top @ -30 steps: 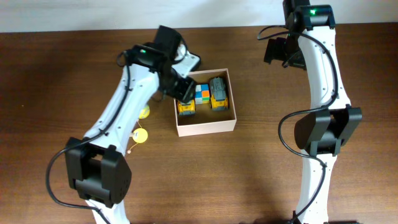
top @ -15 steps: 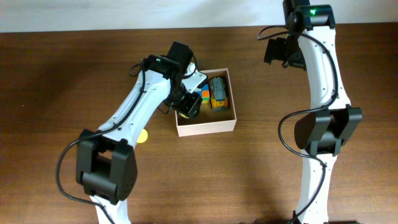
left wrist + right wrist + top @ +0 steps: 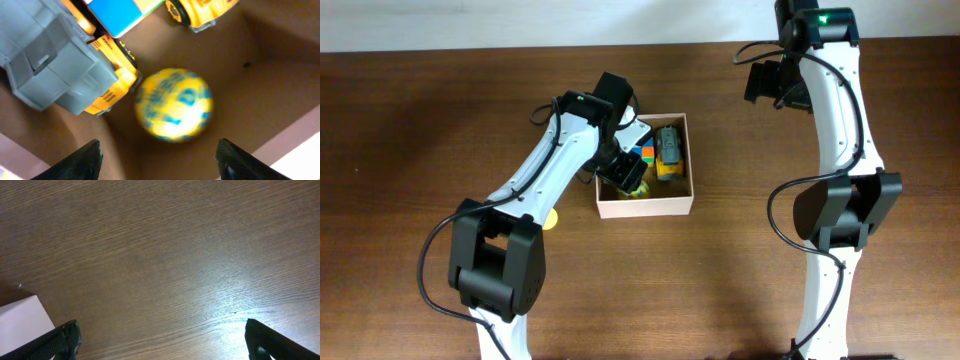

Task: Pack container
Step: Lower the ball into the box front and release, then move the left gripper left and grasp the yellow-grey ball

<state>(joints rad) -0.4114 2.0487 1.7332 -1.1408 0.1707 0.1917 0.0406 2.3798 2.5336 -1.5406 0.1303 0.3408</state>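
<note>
Left gripper (image 3: 623, 172): over the left half of the container, pointing down into it. In the left wrist view its two black fingertips (image 3: 80, 162) stand well apart at the lower edge. Nothing is between them, so the jaws are spread and hold nothing.

Container: square, shallow, open-topped white cardboard box (image 3: 650, 208) with a tan-brown inside (image 3: 260, 90). It sits on the dark brown wooden table (image 3: 420, 150), near the table's middle and toward the far edge.

Contents, left wrist view:
- round yellow ball with blue markings (image 3: 172, 105), blurred, on the box floor beyond the fingertips and touching neither.
- grey-and-yellow toy truck (image 3: 60, 65), just left of the ball and touching it or nearly so.
- multicoloured puzzle cube (image 3: 125, 12), blue and white faces showing, up against the truck.
- second yellow toy vehicle (image 3: 205, 12), only a wheel and its lower body in view, on the cube's other side.

Overhead view: the cube (image 3: 643, 155) lies in the rear half of the box. A grey-topped yellow toy (image 3: 669, 150) lies just to its right, against the right wall. I cannot tell which of the two vehicles this one is.

Right gripper (image 3: 770, 82): well to the right of the box, near the far edge of the table. Its fingertips (image 3: 60, 340) are spread wide over bare wood, with nothing held.

A small yellow disc (image 3: 550, 218) lies on the table left of the box, partly hidden by the left arm.
</note>
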